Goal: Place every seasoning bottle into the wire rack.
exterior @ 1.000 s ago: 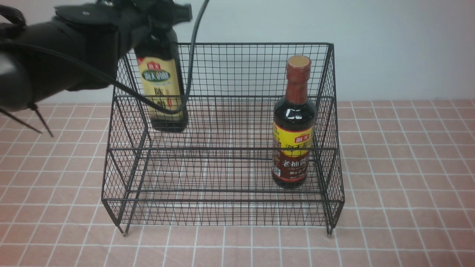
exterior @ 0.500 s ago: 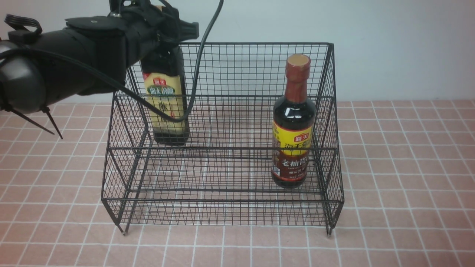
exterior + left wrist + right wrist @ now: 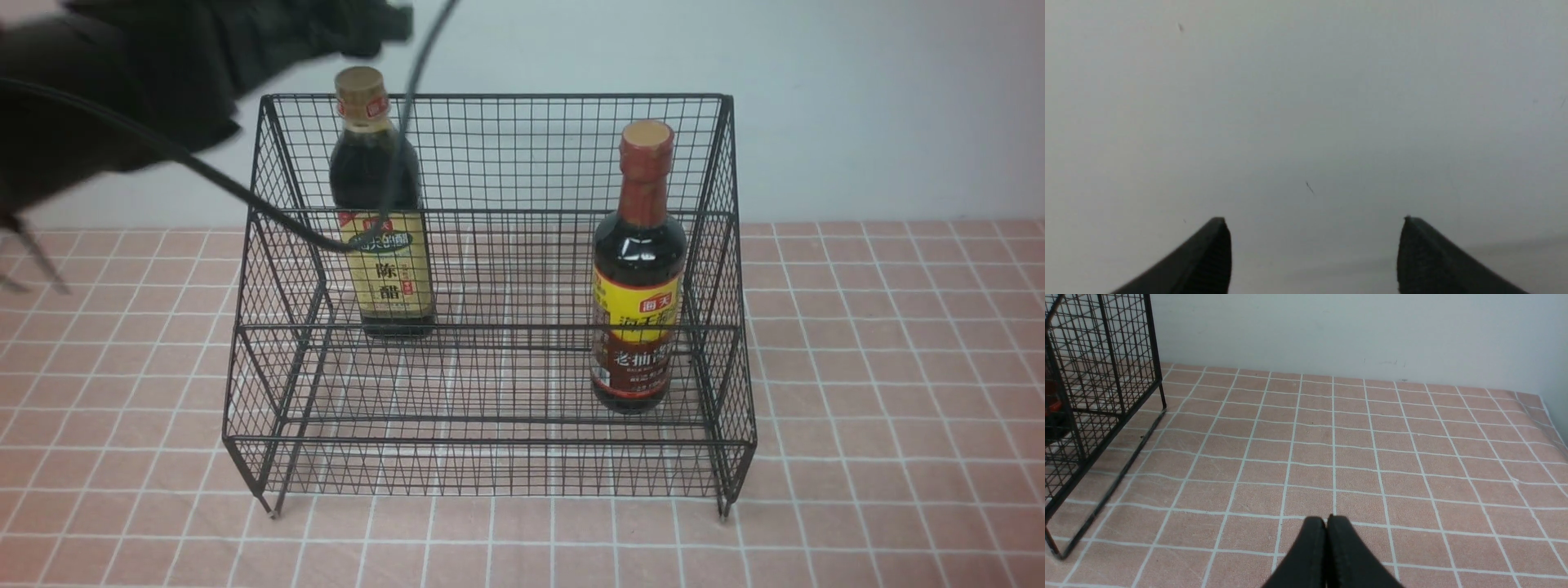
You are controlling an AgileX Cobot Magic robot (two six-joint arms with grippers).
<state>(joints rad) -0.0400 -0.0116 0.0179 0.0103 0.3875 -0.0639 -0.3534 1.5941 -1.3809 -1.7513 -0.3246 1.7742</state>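
Left hand (image 3: 1313, 222): fingers spread wide, nothing between them, facing the bare grey wall (image 3: 1306, 102). In the front view it is a dark blur above the wire rack (image 3: 522, 155), left rear corner. Right hand (image 3: 1326, 521): fingers pressed together, empty, low over the counter (image 3: 1355, 449), which is pink with a white grid.

I note the gold-capped bottle (image 3: 388, 278), squarish, dark liquid, beige-green label, upright on the upper tier, left. The red-necked bottle (image 3: 638, 269), round, yellow-red label, stands on the lower tier, right. The rack is black mesh with sloping sides.
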